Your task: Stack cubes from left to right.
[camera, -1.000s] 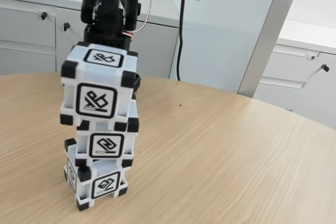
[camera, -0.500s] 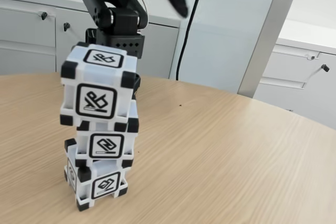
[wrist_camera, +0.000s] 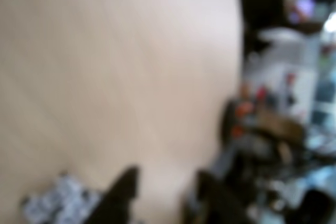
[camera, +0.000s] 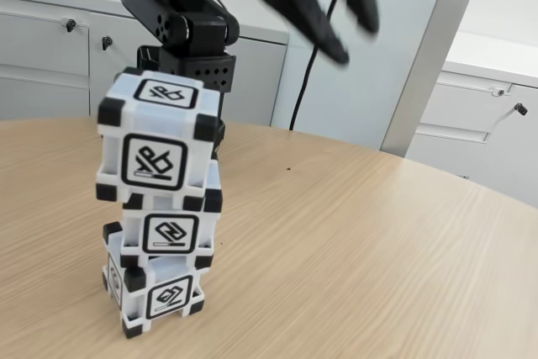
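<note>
Now, cubes [camera: 160, 208]: we are seeing three stacked at lower left of the fixed view, top one overhanging.
Gripper [camera: 353, 35]: hanging at upper centre, fingers spread, holding nothing.
Handling: we are judging them rigid, light, best gripped on flat opposite faces.

This looks like an office or a lab room in a workplace. A round table with a pale wood-grain laminate top [camera: 361, 241] fills the foreground. Behind it runs a row of low grey cabinets with flat doors [camera: 50, 48], each fitted with a small black lock or key [camera: 71, 24], under a white countertop. A matching grey cabinet [camera: 483, 128] stands on the right, past a slim grey metal post [camera: 429, 48] and a plain pale blue-white wall panel [camera: 370, 81]. The blurred wrist view shows the same light wooden tabletop [wrist_camera: 115, 66] and dark cluttered furniture beyond its edge, too smeared to identify.
</note>
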Robot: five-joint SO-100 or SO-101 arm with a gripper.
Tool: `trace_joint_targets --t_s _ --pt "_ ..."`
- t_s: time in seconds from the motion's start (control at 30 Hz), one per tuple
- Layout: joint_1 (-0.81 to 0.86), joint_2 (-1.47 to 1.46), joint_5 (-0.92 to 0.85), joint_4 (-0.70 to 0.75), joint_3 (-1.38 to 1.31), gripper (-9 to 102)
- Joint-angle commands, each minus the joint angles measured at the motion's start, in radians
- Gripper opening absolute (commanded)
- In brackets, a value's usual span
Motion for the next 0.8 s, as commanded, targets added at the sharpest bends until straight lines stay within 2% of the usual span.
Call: trace_joint_targets --t_s 0.0,0.17,0.37,0.57,0.77 --pt "0.018 0.072 -0.035 -0.080 0.117 5" --pt "0.025 0.175 -0.060 -0.152 0.281 3" --pt "0.032 0.245 -0.095 -0.153 0.414 0" --pt "0.161 0.267 -0.080 -0.153 0.472 0" --pt "0.184 0.265 -0.107 -0.144 0.518 0"
